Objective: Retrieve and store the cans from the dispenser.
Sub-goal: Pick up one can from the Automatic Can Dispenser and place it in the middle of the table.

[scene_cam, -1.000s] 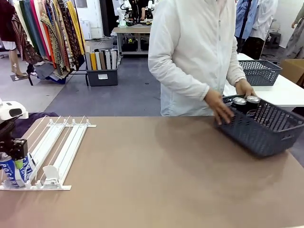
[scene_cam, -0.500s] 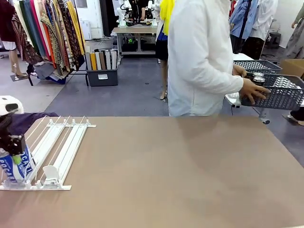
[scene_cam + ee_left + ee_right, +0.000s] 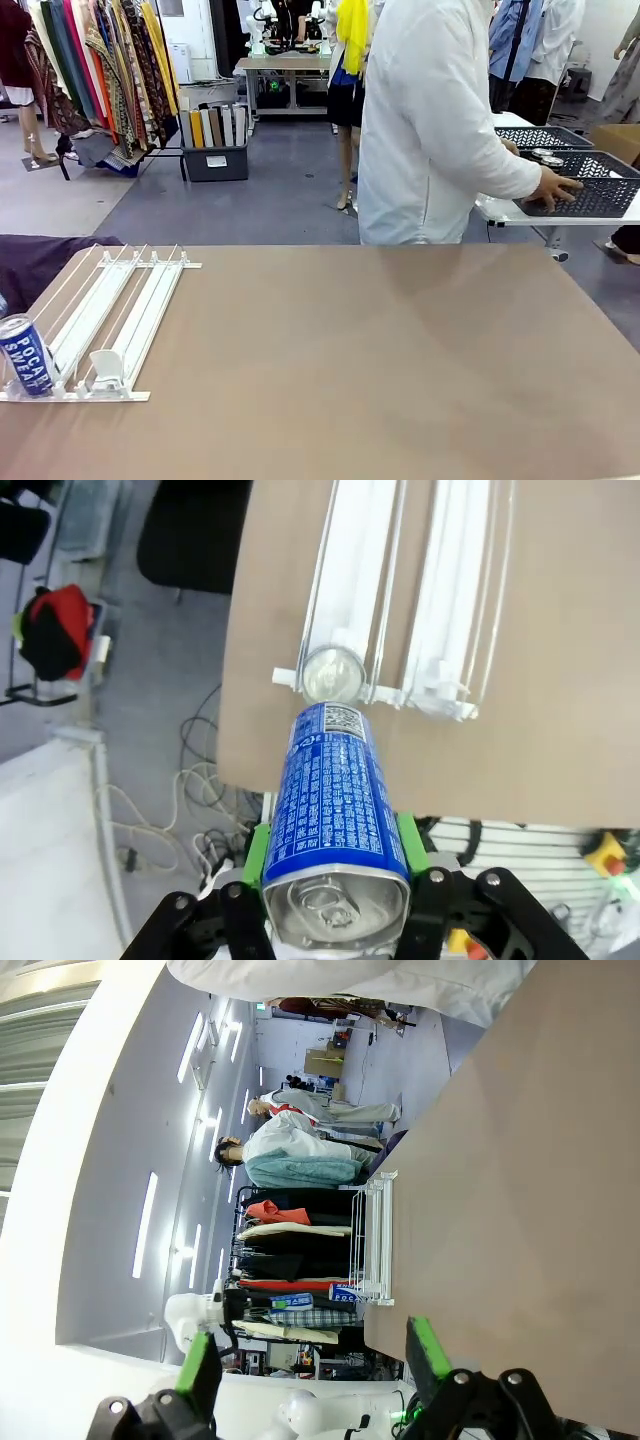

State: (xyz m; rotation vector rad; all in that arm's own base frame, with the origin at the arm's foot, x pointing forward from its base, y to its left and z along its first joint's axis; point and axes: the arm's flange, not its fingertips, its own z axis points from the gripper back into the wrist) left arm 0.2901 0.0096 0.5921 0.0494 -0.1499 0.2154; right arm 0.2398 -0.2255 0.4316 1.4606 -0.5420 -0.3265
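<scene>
In the left wrist view my left gripper [image 3: 335, 852] is shut on a blue Pocari can [image 3: 335, 790], held lengthwise between the green pads [image 3: 262, 845] high above the table's edge. Below it, the silver top of another can [image 3: 333, 672] sits at the front end of a lane of the white dispenser [image 3: 440, 600]. The front view shows that other blue can [image 3: 25, 368] upright at the dispenser's [image 3: 120, 310] front left corner. My right gripper [image 3: 312, 1360] is open, with nothing between its fingers, and looks across the table at the dispenser [image 3: 372, 1240].
A person in a white shirt [image 3: 430, 120] stands at the far side, turned to the right. One hand rests on a dark grey basket [image 3: 590, 195] with cans in it on a white side table [image 3: 510, 208]. A second basket [image 3: 530, 135] lies behind.
My left arm has lifted out of the front view with a blue can. Another blue can now stands at the lane's front end. The person carried the basket from my table to the side table.
</scene>
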